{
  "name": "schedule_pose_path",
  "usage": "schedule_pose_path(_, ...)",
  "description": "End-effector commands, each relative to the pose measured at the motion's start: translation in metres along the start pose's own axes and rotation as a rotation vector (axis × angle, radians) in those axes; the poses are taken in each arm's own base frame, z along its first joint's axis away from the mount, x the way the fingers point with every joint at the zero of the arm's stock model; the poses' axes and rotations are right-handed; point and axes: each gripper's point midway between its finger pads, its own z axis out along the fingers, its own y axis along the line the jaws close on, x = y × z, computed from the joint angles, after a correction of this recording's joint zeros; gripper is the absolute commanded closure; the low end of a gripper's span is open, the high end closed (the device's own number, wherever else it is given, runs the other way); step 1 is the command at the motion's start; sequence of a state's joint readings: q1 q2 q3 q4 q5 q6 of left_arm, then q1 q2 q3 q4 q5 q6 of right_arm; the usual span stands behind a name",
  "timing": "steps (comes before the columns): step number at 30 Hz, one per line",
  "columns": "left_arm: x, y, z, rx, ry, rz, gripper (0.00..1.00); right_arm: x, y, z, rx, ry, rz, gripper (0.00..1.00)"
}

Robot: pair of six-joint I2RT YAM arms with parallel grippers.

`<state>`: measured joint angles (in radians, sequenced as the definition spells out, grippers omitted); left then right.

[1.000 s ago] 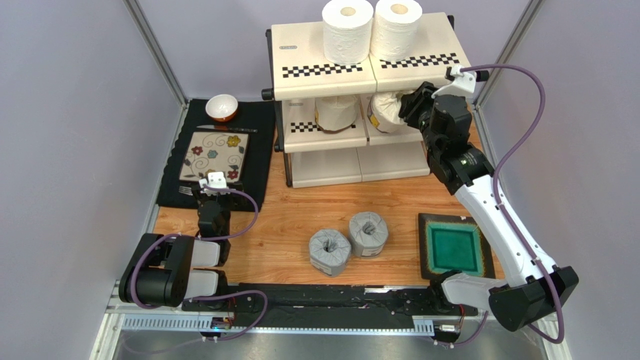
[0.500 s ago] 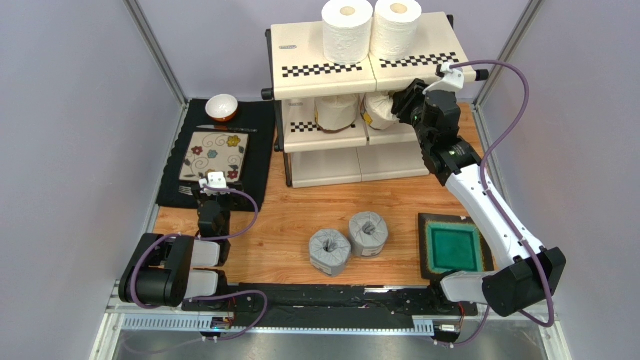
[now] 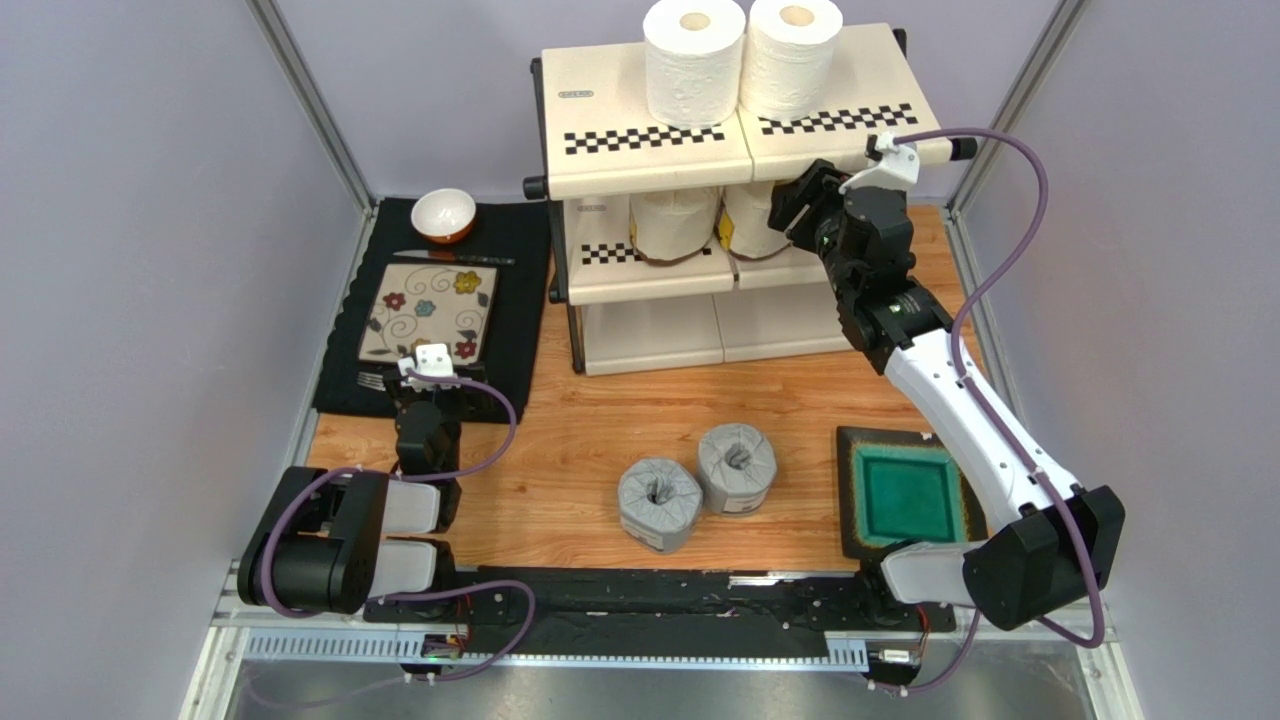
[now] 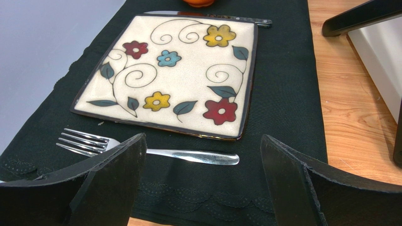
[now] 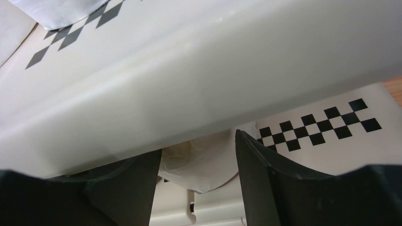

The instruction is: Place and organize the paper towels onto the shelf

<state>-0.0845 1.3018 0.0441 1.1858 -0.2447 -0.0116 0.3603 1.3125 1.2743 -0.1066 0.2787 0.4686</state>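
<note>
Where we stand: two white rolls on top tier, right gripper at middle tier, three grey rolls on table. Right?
No: two grey rolls on the table, not three, per top external view. White rolls on top tier, right gripper at middle tier: correct.

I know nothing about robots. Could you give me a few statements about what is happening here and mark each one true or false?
1. Two plain white paper towel rolls stand on the top tier of the cream three-tier shelf. True.
2. Both grey-wrapped paper towel rolls already sit on the shelf. False: they lie on the wooden table in front of it.
3. The right hand holds a cream-wrapped paper towel roll at the middle tier. True.
4. The left hand grips the floral square plate. False: it is open and holds nothing; the plate lies ahead of it on a black cloth.
</note>
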Motion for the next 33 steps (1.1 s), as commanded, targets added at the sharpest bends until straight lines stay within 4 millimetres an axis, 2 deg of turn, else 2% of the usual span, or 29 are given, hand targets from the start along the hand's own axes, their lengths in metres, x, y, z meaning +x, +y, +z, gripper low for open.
schedule_pose_path(1,0.078,0.014,-0.063,0.006,0.198,0.055,0.01,-0.023,0.005,-0.004,-0.027,-0.090,0.039,0.36)
schedule_pose_path(7,0.078,0.013,-0.063,0.008,0.198,0.055,0.01,-0.026,0.006,-0.013,-0.045,-0.098,0.038,0.35)
schedule_pose_path(10,0.078,0.014,-0.063,0.008,0.200,0.055,0.01,-0.031,0.011,-0.027,-0.083,-0.107,0.039,0.35)
schedule_pose_path(11,0.078,0.013,-0.063,0.008,0.200,0.055,0.01,-0.038,0.014,-0.038,-0.105,-0.122,0.043,0.35)
schedule_pose_path(14,0.078,0.014,-0.063,0.008,0.200,0.055,0.01,-0.033,0.015,-0.055,-0.150,-0.104,0.029,0.35)
schedule_pose_path(15,0.078,0.013,-0.063,0.008,0.198,0.055,0.01,-0.041,0.020,-0.070,-0.188,-0.121,0.028,0.35)
schedule_pose_path(17,0.078,0.013,-0.063,0.008,0.198,0.055,0.01,-0.036,0.018,-0.085,-0.210,-0.113,0.022,0.35)
schedule_pose_path(18,0.078,0.013,-0.063,0.008,0.198,0.055,0.01,-0.042,0.021,-0.101,-0.240,-0.127,0.032,0.35)
schedule_pose_path(21,0.078,0.014,-0.063,0.008,0.200,0.055,0.01,-0.021,0.016,-0.122,-0.255,-0.042,0.028,0.35)
schedule_pose_path(22,0.078,0.013,-0.063,0.008,0.198,0.055,0.01,0.000,0.006,-0.127,-0.221,0.039,0.013,0.35)
schedule_pose_path(23,0.078,0.014,-0.063,0.008,0.200,0.055,0.01,0.011,0.002,-0.132,-0.212,0.081,0.009,0.35)
schedule_pose_path(26,0.078,0.014,-0.063,0.008,0.200,0.055,0.01,0.071,-0.012,-0.151,-0.195,0.271,0.015,0.34)
schedule_pose_path(30,0.078,0.013,-0.063,0.008,0.198,0.055,0.01,0.152,-0.044,-0.175,-0.096,0.517,-0.005,0.27)
schedule_pose_path(31,0.078,0.013,-0.063,0.008,0.200,0.055,0.01,0.162,-0.048,-0.178,-0.080,0.546,0.002,0.22)
schedule_pose_path(33,0.078,0.014,-0.063,0.008,0.200,0.055,0.01,0.181,-0.051,-0.185,-0.073,0.597,-0.001,0.20)
